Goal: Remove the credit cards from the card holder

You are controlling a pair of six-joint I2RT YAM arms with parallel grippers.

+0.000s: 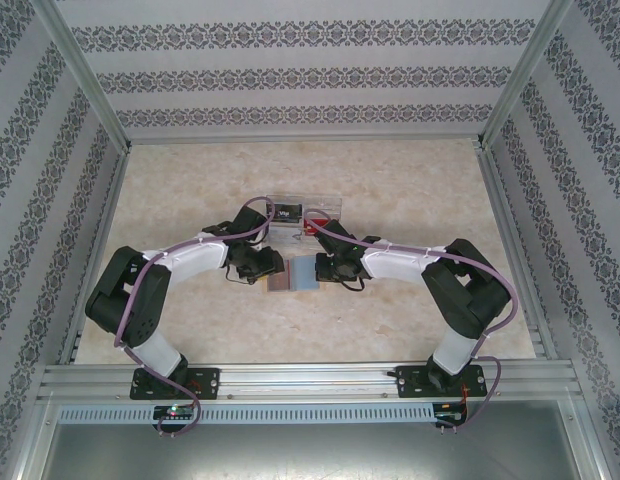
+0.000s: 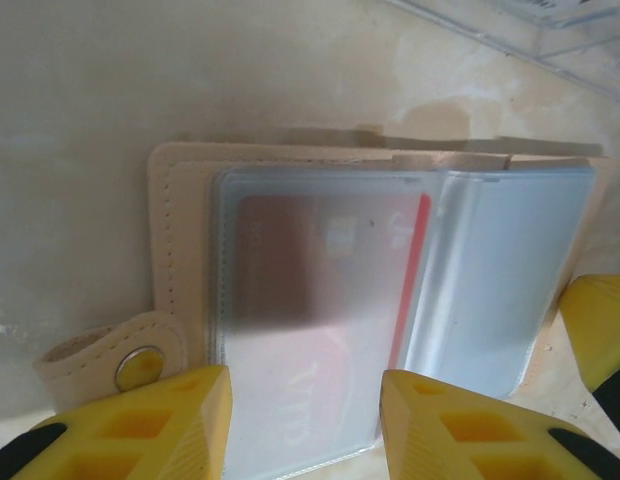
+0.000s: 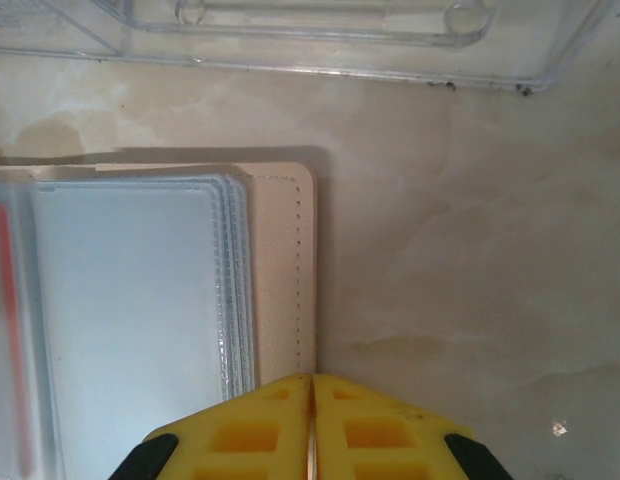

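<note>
The card holder [image 1: 293,272] I see is a tan folding wallet with clear plastic sleeves, lying open on the table between both grippers. A red credit card [image 2: 320,280] shows through the left sleeve [image 2: 290,330]; the right sleeve [image 3: 130,300] looks empty. My left gripper [image 2: 305,400] is open, its fingers straddling the near edge of the sleeve holding the red card. My right gripper [image 3: 312,385] is shut, its tips at the right edge of the tan cover [image 3: 285,270]. Behind stands a clear plastic box [image 1: 305,212] with a black card and something red inside.
The wallet's snap strap [image 2: 120,360] sticks out on its left side. The clear box's wall [image 3: 320,60] runs close behind the wallet. Bare marble-patterned table [image 3: 470,260] lies to the right, with patterned enclosure walls all round.
</note>
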